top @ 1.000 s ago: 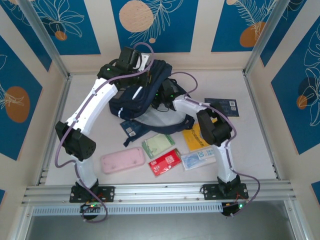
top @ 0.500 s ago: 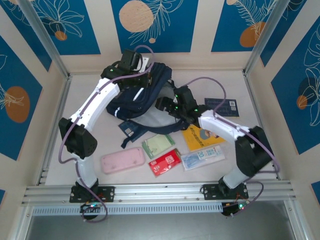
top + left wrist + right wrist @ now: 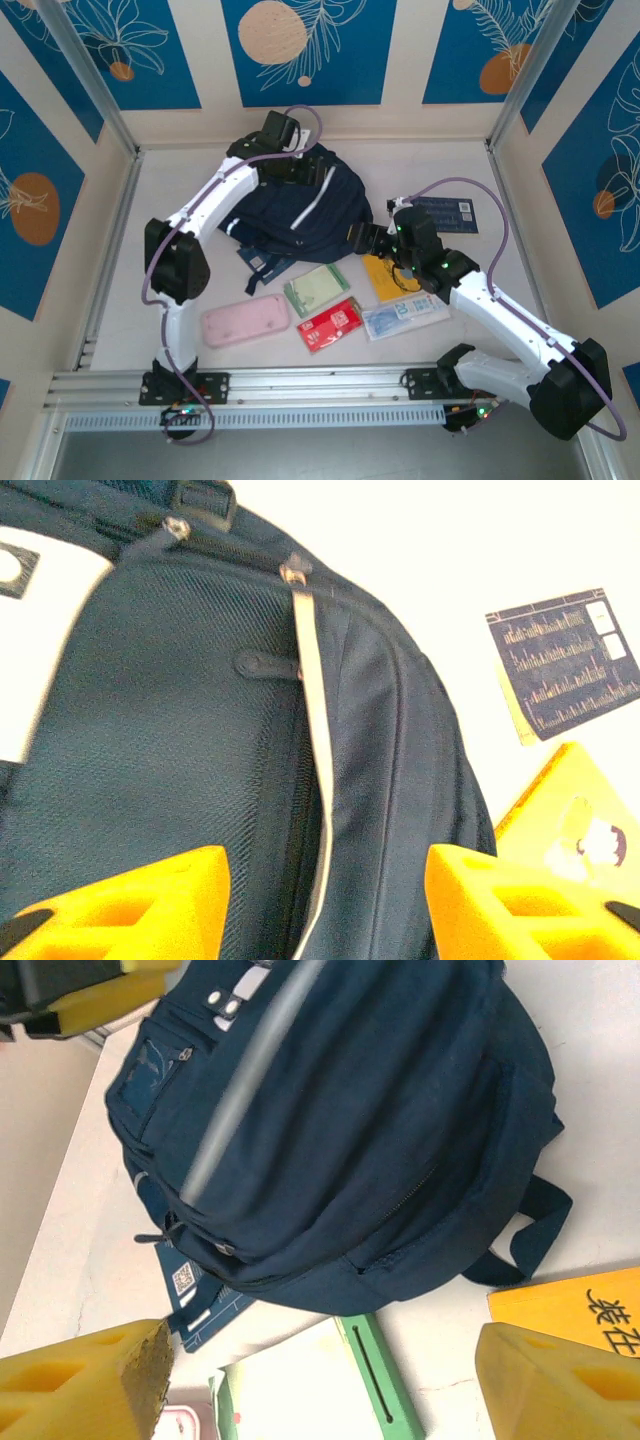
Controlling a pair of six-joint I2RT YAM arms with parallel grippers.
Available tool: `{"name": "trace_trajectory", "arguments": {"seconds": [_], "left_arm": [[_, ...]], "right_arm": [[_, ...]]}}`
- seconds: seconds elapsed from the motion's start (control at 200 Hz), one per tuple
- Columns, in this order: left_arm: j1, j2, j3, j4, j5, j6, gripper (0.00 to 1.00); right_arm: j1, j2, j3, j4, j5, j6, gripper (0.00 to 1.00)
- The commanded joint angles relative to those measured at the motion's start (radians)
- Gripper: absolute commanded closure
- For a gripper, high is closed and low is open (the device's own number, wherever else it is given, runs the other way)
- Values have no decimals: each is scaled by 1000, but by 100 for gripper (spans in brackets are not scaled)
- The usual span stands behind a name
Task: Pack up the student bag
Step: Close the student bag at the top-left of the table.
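Note:
The student bag (image 3: pixel 300 208) is a large navy backpack with a thin white stripe, lying flat at the back middle of the table. My left gripper (image 3: pixel 303 172) hovers over its upper part. In the left wrist view the left gripper (image 3: pixel 325 910) is open, its yellow fingers (image 3: pixel 120 905) wide apart above the bag's striped panel (image 3: pixel 200 730), gripping nothing. My right gripper (image 3: pixel 366 238) is open at the bag's lower right edge. In the right wrist view the right gripper (image 3: pixel 320 1385) hangs over a green packet (image 3: pixel 330 1380), just below the bag (image 3: pixel 350 1130).
In front of the bag lie a pink case (image 3: pixel 245 322), the green packet (image 3: pixel 316 289), a red packet (image 3: pixel 331 324), a clear packet (image 3: pixel 404 316) and a yellow book (image 3: pixel 385 275). A navy booklet (image 3: pixel 445 213) lies to the right; another (image 3: pixel 262 260) pokes out from under the bag.
The left gripper has opened and let go of the bag, which now lies flatter and wider. The right arm has drawn back from the bag toward the right and stretched out.

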Motion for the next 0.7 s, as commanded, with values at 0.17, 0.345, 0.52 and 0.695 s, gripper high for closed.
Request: {"name": "trace_trajectory", "arguments": {"seconds": [0.17, 0.345, 0.52, 0.695], "left_arm": [[-10, -410, -367, 45, -129, -119, 32], [-7, -676, -654, -44, -257, -393, 21], [4, -885, -904, -231, -282, -768, 11], [13, -1109, -1214, -235, -136, -1114, 0]], "right_arm": [[57, 32, -17, 16, -142, -128, 21], [156, 169, 62, -8, -211, -209, 22], [232, 300, 157, -60, -211, -269, 23], [270, 371, 214, -82, -124, -291, 23]]}}
